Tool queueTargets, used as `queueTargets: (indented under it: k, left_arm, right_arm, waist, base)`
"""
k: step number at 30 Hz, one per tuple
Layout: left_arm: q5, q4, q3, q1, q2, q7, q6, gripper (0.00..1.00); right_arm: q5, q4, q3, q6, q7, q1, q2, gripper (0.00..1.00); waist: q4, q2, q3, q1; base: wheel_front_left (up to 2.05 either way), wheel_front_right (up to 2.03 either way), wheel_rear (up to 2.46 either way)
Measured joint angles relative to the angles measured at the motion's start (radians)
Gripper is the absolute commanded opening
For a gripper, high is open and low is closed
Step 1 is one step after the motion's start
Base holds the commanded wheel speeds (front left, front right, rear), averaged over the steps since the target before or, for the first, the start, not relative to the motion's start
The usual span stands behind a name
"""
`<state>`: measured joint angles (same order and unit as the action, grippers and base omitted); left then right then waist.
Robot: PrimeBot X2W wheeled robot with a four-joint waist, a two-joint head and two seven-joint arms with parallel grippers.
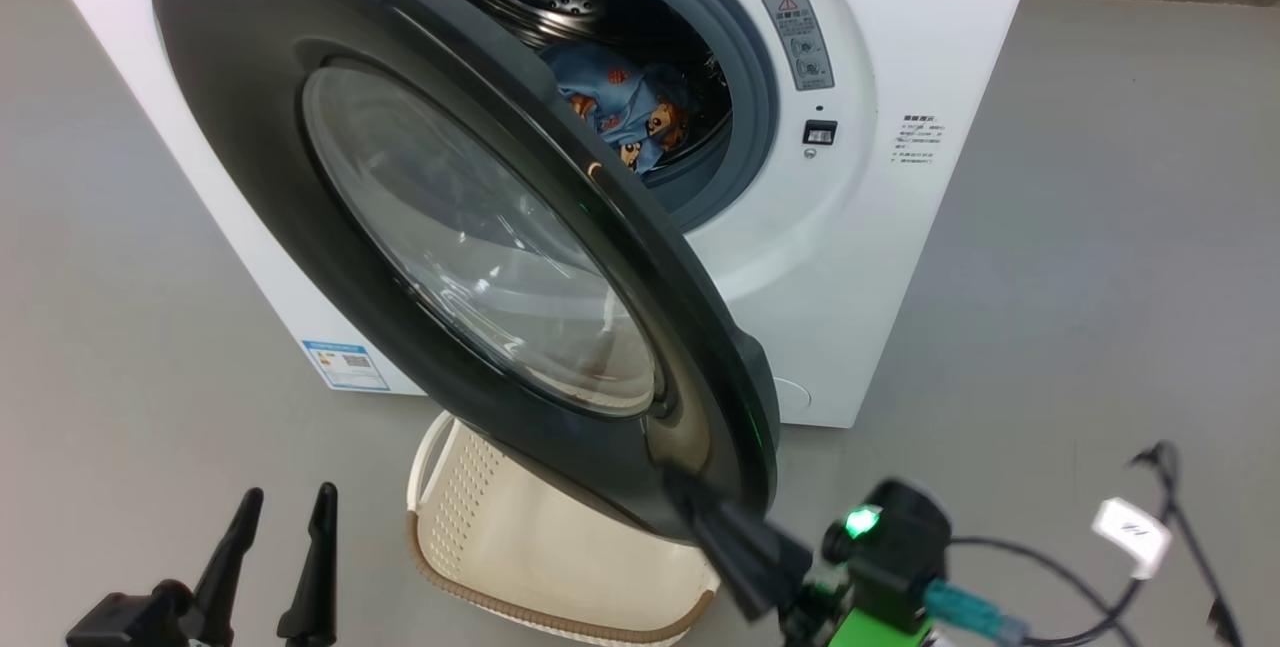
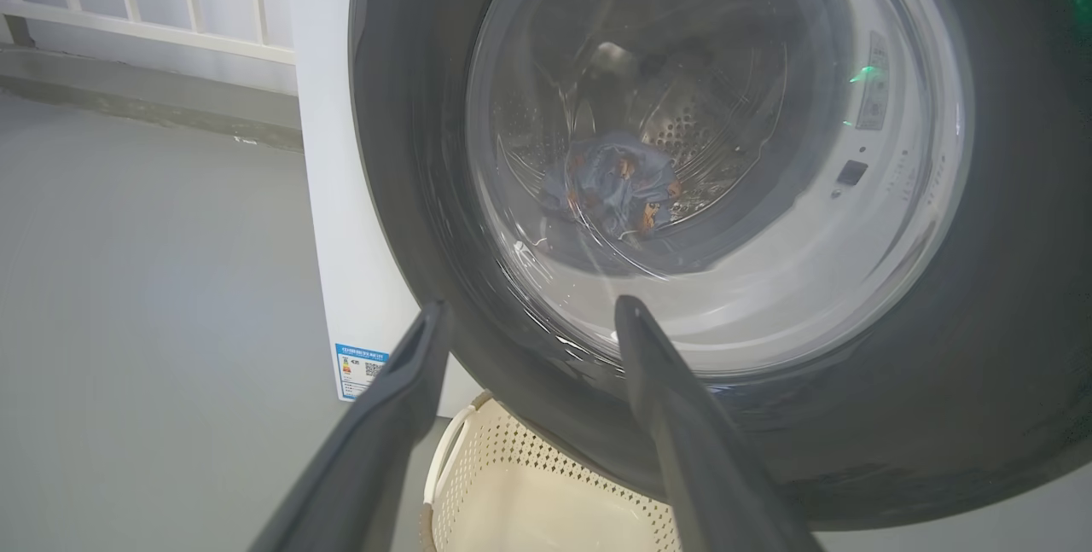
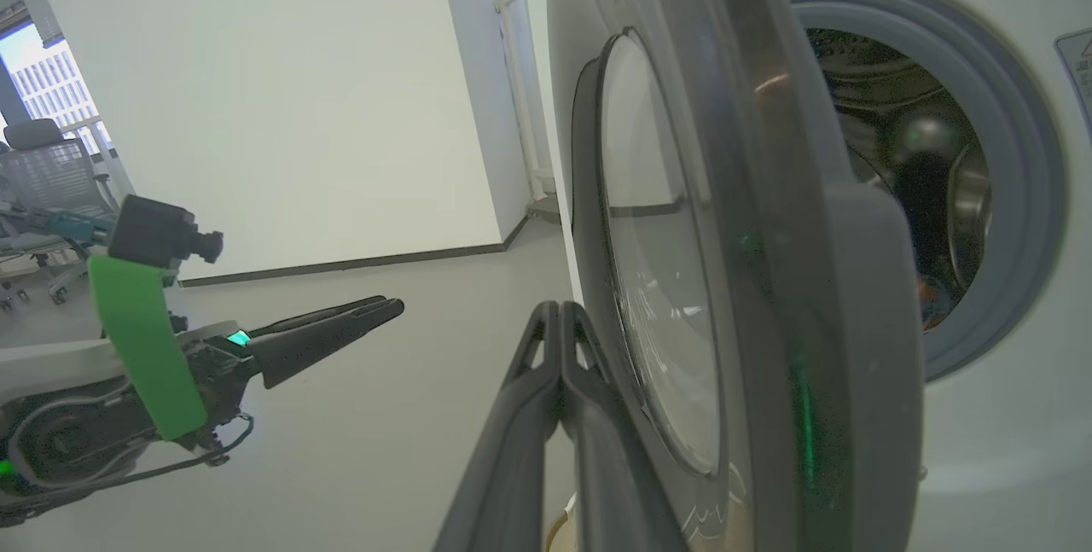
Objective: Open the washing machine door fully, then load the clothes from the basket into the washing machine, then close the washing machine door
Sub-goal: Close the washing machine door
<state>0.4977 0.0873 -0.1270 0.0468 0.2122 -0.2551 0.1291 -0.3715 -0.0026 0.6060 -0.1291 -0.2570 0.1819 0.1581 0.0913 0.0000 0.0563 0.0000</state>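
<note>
The white washing machine (image 1: 900, 227) stands with its black glass-windowed door (image 1: 460, 227) swung partway open. Light blue printed clothes (image 1: 625, 117) lie inside the steel drum, and they show through the door glass (image 2: 618, 185) in the left wrist view. Under the door sits the cream basket (image 1: 550, 547), with no clothes visible in the part that shows. My right gripper (image 1: 690, 492) is shut, its fingertips (image 3: 559, 313) resting against the door's outer face (image 3: 725, 236) near the lower rim. My left gripper (image 1: 285, 517) hangs open and empty, left of the basket (image 2: 529, 492).
Grey floor surrounds the machine. Loose cables and a white tag (image 1: 1130, 527) hang above the floor by my right wrist camera. A blue label sticker (image 1: 345, 365) marks the machine's lower left. An office chair (image 3: 43, 168) stands far off by a wall.
</note>
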Motion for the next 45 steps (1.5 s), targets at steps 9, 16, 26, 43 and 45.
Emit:
queueTargets:
  k: [9,16,26,43,45]
  left_arm:
    - [0.0,0.003,-0.004,0.0,-0.008,0.0,0.0,1.0]
    - [0.001,0.005,-0.005,0.0,-0.011,0.0,0.0,1.0]
    - [0.002,0.006,-0.021,-0.003,-0.011,0.0,0.0,1.0]
    - [0.013,-0.016,-0.043,-0.038,-0.01,0.0,0.0,1.0]
    - [0.013,-0.017,-0.05,-0.053,-0.011,0.0,0.0,1.0]
  right_arm:
    - [-0.063,0.254,0.044,0.0,0.0,-0.044,0.002,0.0]
    - [-0.074,0.338,0.01,0.0,0.0,-0.037,-0.015,0.0]
    - [-0.074,0.361,-0.093,0.0,0.0,0.005,-0.04,0.0]
    - [-0.068,0.355,-0.346,-0.001,0.001,0.107,-0.073,0.0]
    - [-0.059,0.357,-0.362,-0.001,0.001,0.13,-0.075,0.0]
  waist:
    - [0.005,0.0,0.004,0.0]
    - [0.007,0.0,0.014,0.0]
    - [0.02,0.0,0.023,0.0]
    - [0.044,0.0,0.094,0.0]
    - [0.046,0.0001,0.106,0.0]
  base:
    - [0.0,0.0,0.0]
    - [0.0,0.0,0.0]
    - [0.0,0.0,0.0]
    - [0.0,0.0,0.0]
    - [0.0,0.0,0.0]
